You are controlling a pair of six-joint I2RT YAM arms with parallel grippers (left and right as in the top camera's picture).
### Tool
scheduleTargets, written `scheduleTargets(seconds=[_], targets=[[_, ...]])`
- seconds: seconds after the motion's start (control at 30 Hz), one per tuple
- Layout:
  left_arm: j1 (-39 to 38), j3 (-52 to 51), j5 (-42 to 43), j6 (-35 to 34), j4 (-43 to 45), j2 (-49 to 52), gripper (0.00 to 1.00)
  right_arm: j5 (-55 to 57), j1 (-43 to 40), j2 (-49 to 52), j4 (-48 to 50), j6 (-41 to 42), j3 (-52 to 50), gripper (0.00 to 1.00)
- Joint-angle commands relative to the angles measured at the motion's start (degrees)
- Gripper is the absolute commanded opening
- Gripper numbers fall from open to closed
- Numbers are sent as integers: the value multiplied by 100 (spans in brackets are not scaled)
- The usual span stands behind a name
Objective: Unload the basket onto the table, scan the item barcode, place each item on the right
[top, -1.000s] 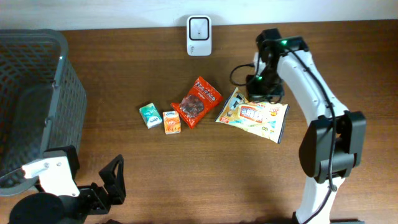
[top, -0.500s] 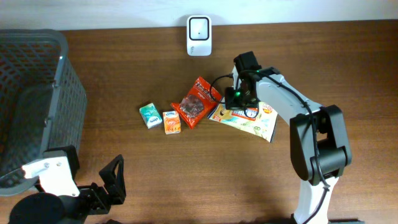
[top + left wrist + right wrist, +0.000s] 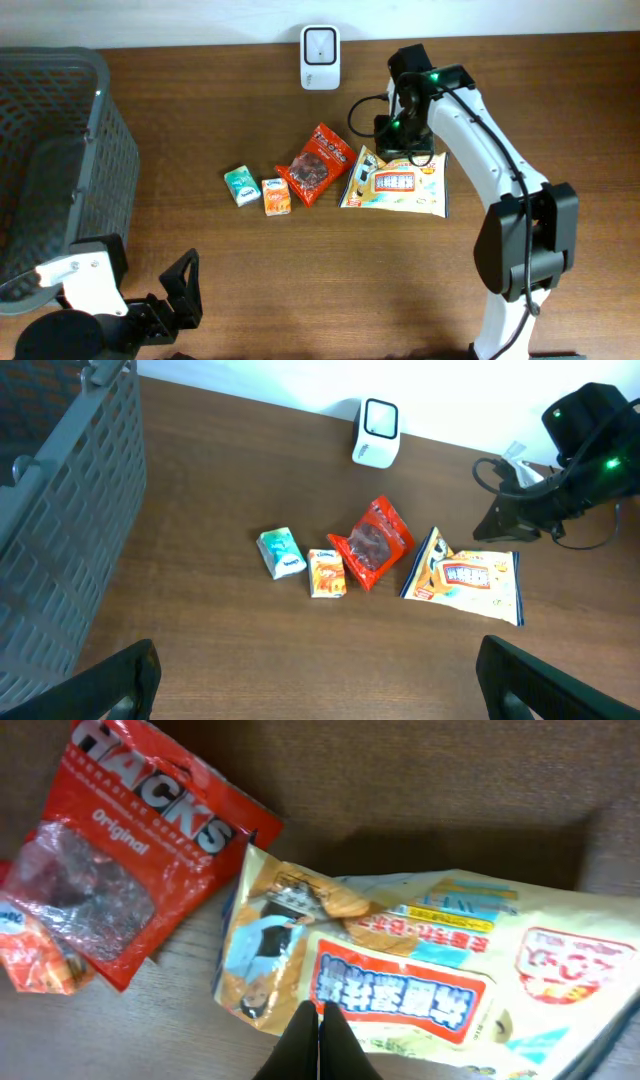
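Two dark fingers of the right pincer (image 3: pixel 319 1020) are pressed tight together in the air above the yellow printed snack bag (image 3: pixel 420 960). No film is nipped between them. The bag lies on the brown table (image 3: pixel 300 270), its right end cut off in the wrist view. That view misses the white scanner (image 3: pixel 320 43), which the overhead view shows at the table's far edge, well apart from the bag. The left pincer (image 3: pixel 320 685) gapes wide and holds nothing.

Snack bag (image 3: pixel 395 185) lies right of Hacks packet (image 3: pixel 320 163), scanner (image 3: pixel 320 44) behind, basket (image 3: pixel 108 150) far left.
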Motion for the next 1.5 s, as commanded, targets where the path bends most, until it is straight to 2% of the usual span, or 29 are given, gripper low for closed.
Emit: scheduleTargets(seconds=[0.0,0.23,0.37,0.43,0.53,0.77,0.87,0.97,1.07,1.3,1.37,1.47], targets=[[28,-20,39,-48,11,0,99,-385,127,138,422,-26,-186,4],[28,-20,39,-48,11,0,99,-328,225,597,1606,581,-796,4],[28,-20,39,-48,11,0,99,-348,227,870,1908,581,-1012,4],[28,-20,39,-48,13,0,99,-402,225,868,1917,315,-999,4],[28,-20,39,-48,11,0,99,-199,160,686,1438,26,-638,4],[28,-20,39,-48,13,0,99,538,-422,374,-949,20,1425,4],[28,-20,39,-48,11,0,99,525,-684,409,-1543,-146,1482,4],[28,-20,39,-48,11,0,99,525,-713,485,-1727,-149,1193,4],[28,-20,39,-48,11,0,99,520,-658,490,-1471,-146,616,4],[28,-20,39,-50,11,0,99,533,-509,490,90,-144,-964,4],[28,-20,39,-48,11,0,99,1012,-542,490,682,-133,-1445,4],[28,-20,39,-48,11,0,99,1867,-708,485,651,184,-1545,4]])
